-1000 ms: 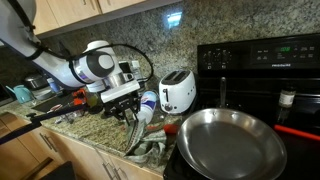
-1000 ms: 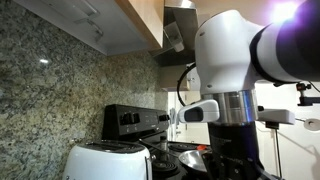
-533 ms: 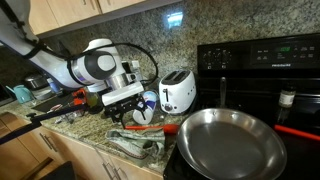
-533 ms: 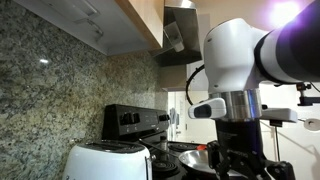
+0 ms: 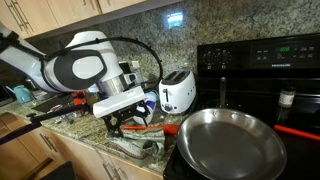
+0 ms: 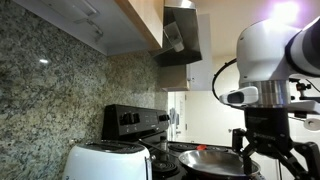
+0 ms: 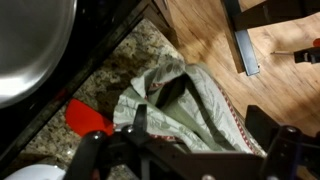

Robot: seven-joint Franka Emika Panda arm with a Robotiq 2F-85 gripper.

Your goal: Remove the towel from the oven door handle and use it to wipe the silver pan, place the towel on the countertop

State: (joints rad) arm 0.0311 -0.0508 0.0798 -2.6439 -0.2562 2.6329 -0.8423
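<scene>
1. In the wrist view, my tool (image 7: 200,122) hangs above the tabletop (image 7: 140,48), jaws spread wide and holding nothing.
2. The towel (image 7: 185,100) lies crumpled at frame centre on that tabletop.
3. The silver pan (image 7: 30,40) sits in the upper left, near the towel.

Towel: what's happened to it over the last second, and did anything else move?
The claw let go of the towel, which went from hanging to a crumpled heap on the countertop beside the pan. The arm then drew back, claw open. Pan and toaster stayed put.
</scene>
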